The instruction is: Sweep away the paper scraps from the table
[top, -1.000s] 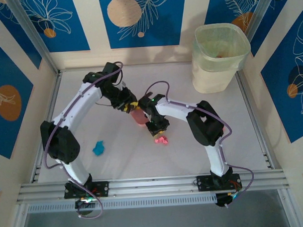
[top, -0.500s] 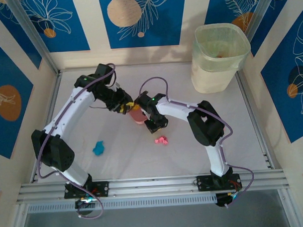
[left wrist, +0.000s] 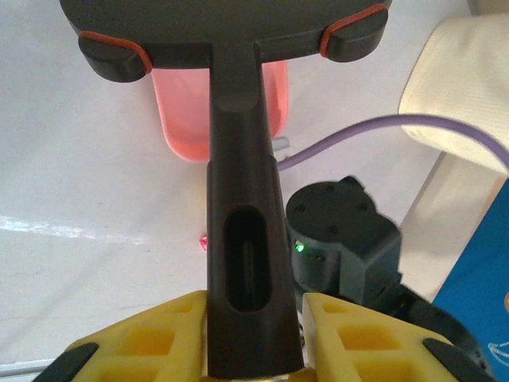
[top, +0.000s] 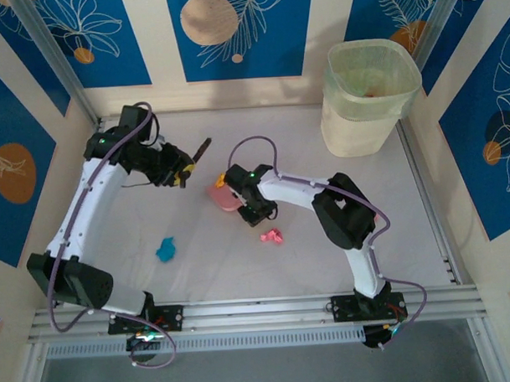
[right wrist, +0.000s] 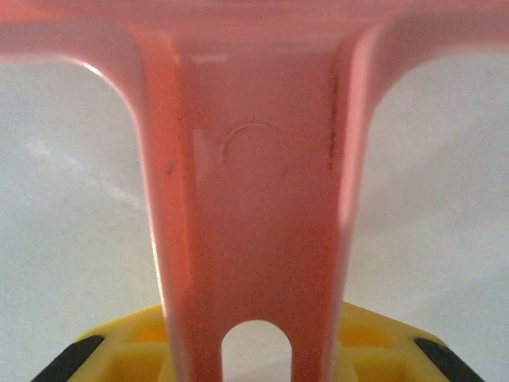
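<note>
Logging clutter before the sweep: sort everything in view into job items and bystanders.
Job: crumpled blue paper scrap; crumpled pink paper scrap; black plastic brush; flat pink plastic dustpan; white flat table; translucent cream plastic bin, likely the dump spot.
Just there: blue-and-cream patterned wall panels; purple arm cables.

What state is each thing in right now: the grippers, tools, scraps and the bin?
left gripper: shut on the black brush, at its handle.
right gripper: shut on the pink dustpan, at its handle.
blue scrap: loose on the table, not yet swept.
pink scrap: loose on the table, not yet swept.
bin: upright, far right corner.
</note>
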`<state>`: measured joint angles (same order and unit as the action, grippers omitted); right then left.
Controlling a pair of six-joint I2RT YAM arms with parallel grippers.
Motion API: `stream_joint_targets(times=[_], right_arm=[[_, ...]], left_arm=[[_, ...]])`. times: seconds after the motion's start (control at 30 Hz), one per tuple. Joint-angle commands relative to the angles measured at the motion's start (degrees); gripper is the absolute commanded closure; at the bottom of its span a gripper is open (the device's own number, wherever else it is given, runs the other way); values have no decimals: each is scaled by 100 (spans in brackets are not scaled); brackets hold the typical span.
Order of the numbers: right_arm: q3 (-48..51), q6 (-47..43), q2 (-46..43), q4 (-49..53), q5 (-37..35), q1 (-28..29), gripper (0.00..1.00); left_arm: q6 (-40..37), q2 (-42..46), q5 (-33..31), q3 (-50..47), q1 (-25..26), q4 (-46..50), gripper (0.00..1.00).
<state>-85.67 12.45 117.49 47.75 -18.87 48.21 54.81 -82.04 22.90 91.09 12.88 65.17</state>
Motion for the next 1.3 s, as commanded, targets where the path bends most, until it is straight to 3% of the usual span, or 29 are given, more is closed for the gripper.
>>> stream_joint_targets(times=[0.0, 0.63, 0.73, 0.9, 1.13, 1.27], right_arm=[[275, -230, -471, -488, -379, 265, 100], [193, -397, -466, -705, -562, 503, 100], [179, -401, -467, -697, -547, 485, 100], [193, -393, -473, -701, -452, 484, 100], [265, -453, -604, -699, -336, 647, 100], [281, -510, -720, -485, -332, 834, 100]], left_arm=[[99, 347, -141, -211, -136, 94, 100], [337, 540, 1511, -1244, 46, -773, 100], [382, 652, 1527, -1297, 49, -789, 100], [373, 776, 1039, -1038, -30, -539, 100], [354, 1054, -467, -395, -205, 413, 100], [668, 1565, -1292, -514, -214, 1207, 100]])
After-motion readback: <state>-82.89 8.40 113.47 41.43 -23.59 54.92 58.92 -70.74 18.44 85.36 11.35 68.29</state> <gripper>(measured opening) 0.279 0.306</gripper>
